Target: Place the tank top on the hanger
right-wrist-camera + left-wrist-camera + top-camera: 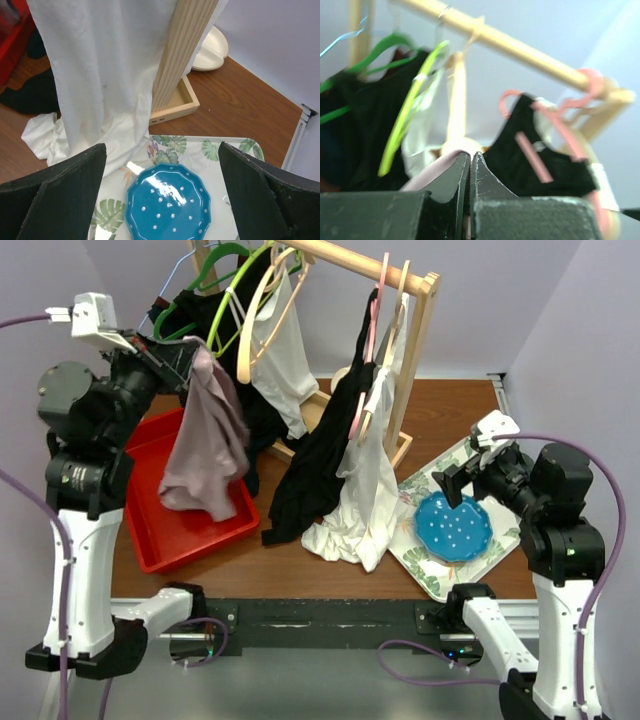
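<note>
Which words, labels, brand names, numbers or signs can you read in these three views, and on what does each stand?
None can be read in any view.
The blue plate bears only white dots, and the tray only a leaf print.
The rack and the red bin show no lettering.
The left wrist view is too blurred to show any small print.

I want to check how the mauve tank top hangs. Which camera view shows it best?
The top external view: nearly the whole tank top shows, hanging from the shut left gripper. The left wrist view shows only a sliver of mauve fabric at the fingertips; the right wrist view shows none.
</note>
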